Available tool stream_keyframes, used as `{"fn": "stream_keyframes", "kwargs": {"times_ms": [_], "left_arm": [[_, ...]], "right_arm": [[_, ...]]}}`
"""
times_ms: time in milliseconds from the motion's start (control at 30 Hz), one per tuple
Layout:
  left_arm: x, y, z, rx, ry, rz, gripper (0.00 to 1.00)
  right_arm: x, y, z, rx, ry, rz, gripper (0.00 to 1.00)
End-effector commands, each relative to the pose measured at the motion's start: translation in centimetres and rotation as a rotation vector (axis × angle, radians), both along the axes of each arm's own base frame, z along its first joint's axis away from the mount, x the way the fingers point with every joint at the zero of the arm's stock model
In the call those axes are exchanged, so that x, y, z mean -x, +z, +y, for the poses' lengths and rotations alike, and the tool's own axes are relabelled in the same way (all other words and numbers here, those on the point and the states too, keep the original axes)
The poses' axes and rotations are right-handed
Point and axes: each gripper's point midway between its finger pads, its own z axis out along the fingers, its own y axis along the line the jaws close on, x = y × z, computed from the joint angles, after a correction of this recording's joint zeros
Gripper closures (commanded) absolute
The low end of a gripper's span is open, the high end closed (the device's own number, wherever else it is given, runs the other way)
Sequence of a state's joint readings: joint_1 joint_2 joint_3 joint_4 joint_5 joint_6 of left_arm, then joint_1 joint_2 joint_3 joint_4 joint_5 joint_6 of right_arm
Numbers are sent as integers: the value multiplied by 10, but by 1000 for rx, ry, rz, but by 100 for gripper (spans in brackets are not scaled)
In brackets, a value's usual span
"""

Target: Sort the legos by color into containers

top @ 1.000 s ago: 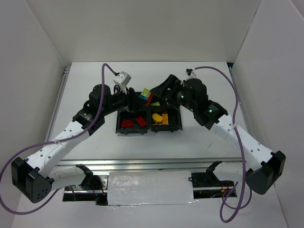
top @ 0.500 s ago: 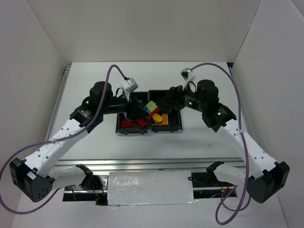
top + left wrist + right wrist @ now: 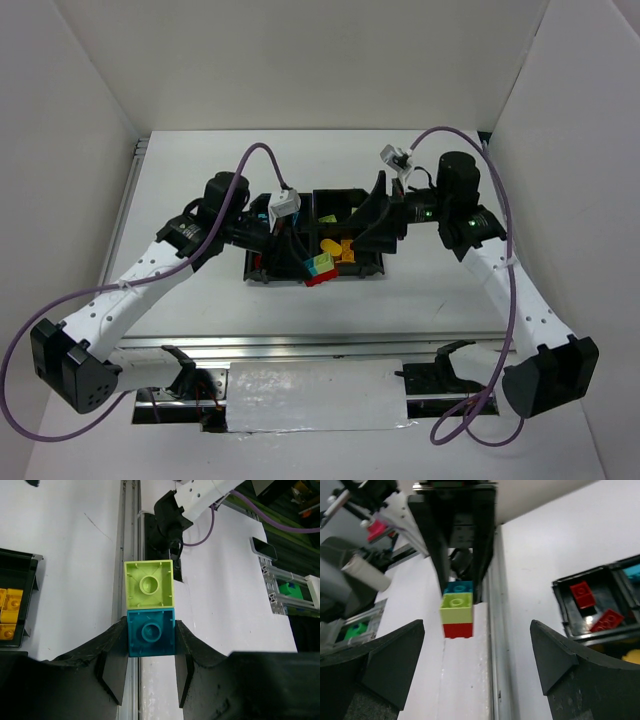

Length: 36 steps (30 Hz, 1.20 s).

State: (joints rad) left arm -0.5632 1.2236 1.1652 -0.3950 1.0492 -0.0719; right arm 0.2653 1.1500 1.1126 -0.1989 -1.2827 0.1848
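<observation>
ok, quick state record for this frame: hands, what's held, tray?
left hand: shut on cyan-blue plastic brick
stack: lime green brick joined to the cyan one, red brick under both
right hand: open, facing the stack, not touching it
black plastic tray: red bricks in one compartment, yellow-orange bricks in the next

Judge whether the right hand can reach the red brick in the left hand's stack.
Probably yes: the right hand is open and faces the stack, and the red brick has a free end, since the left hand clamps only the cyan brick.
</observation>
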Motion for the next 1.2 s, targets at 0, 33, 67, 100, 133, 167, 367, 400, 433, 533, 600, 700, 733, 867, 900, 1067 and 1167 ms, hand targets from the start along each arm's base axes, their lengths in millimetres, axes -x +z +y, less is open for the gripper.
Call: {"fn": "stream_keyframes", "kwargs": {"times_ms": [0,33,67,100,133,167,367,400,433,533,600,700,733,867,900,1067,1167], "left_arm": [[7,12,0,33,-65,-39,100],[6,11,0,30,-64,-36,100],[4,11,0,29,-58,-40,100],[3,10,-1,28,-56,-43,100],[4,12,-1,34,-64,-44,100],[6,14,-1,41,-72,-46,100],[9,20,-1,74,-77,-65,100],[9,20,0,72,-78,-64,100],[9,20,0,72,-77,-66,100],[9,19,0,70,-73,-69,100],[10,19,-1,74,-78,-60,100],[9,19,-1,72,-85,-58,100],[9,20,-1,73,-85,-61,100],[9,21,-1,76,-77,-69,100],[9,22,0,76,-75,-72,100],[5,24,0,71,-54,-87,100],[4,25,0,69,-38,-99,100]], "right_arm": [[33,28,7,-49,153,-97,6],[34,25,10,-45,144,-90,5],[36,23,15,-45,142,-84,5],[32,23,20,-44,114,-87,5],[38,20,28,-38,124,-82,5],[36,18,30,-28,105,-84,5],[34,7,50,36,64,-76,9],[33,4,54,48,44,-73,12],[33,1,54,54,42,-67,14],[35,-1,54,57,57,-58,18],[37,0,54,54,74,-57,20],[40,1,54,49,87,-63,27],[41,0,54,52,90,-62,28],[37,-8,53,83,75,-49,28],[37,-10,53,90,80,-47,28],[38,-17,57,128,105,-22,27],[39,-21,58,134,122,-9,29]]}}
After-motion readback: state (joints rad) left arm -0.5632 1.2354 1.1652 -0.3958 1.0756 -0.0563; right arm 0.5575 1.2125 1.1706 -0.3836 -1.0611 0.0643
